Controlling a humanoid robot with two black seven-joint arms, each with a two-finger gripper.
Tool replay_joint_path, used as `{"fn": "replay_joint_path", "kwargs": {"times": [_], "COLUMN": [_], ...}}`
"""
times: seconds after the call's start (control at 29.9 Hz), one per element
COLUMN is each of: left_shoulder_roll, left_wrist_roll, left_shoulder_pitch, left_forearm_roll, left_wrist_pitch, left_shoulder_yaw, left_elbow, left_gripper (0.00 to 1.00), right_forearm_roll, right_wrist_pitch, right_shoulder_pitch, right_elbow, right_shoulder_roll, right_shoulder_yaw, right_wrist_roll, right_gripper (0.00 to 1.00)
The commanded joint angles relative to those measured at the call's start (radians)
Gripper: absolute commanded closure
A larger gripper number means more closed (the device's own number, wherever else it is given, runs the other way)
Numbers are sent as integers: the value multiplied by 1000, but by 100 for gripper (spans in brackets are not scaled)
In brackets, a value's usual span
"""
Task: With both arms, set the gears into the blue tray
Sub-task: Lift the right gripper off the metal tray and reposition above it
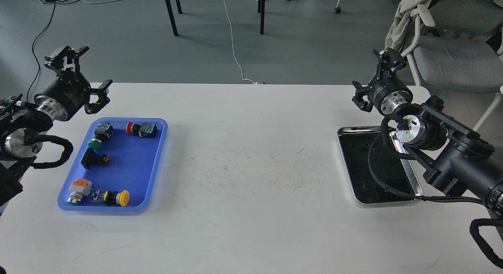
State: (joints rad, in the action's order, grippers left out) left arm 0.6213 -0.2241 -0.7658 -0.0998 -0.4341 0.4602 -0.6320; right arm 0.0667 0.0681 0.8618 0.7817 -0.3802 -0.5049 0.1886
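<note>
The blue tray [133,170] lies at the table's left and holds several coloured-cap push-button switches. I cannot make out any gears; the dark inside of the steel tray [347,164] at the right hides anything that small. My left gripper [91,69] hovers above the table just beyond the blue tray's far left corner, open and empty. My right gripper [374,76] is raised past the steel tray's far edge, open with nothing between its fingers. The right arm's forearm crosses over the steel tray's right side.
Bare white table [251,179] spans between the two trays. A grey chair [456,57] with a beige cloth stands just behind the right gripper. Table legs and cables are on the floor beyond the far edge.
</note>
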Motion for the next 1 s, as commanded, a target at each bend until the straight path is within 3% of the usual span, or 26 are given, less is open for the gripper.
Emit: {"fn": "replay_joint_path", "kwargs": {"times": [0.0,0.13,0.4,0.53,0.97], "left_shoulder_roll": [0,-2,-3,-3,-3], "left_wrist_roll": [0,-1,-4,-6,-9], "left_shoulder_pitch": [0,0,0,-1,7], "left_forearm_roll": [0,0,0,0,-1], "left_wrist_pitch": [0,0,-2,-3,-6], "left_shoulder_yaw": [0,0,0,2,5], "left_elbow": [0,0,0,2,2], "left_gripper": [1,1,1,1,1], "right_forearm_roll": [2,-10,-109,-200,-680], "right_wrist_pitch": [-13,-14,-42,-161,-191], "right_shoulder_pitch": [39,98,232,272,358], "right_elbow": [40,83,163,237,246], "right_shoulder_roll": [-90,-178,-328,-391,-401], "right_shoulder_yaw": [89,247,465,522,625], "right_wrist_roll": [-9,-41,-52,-51,-51], "right_gripper": [1,1,1,1,2]}}
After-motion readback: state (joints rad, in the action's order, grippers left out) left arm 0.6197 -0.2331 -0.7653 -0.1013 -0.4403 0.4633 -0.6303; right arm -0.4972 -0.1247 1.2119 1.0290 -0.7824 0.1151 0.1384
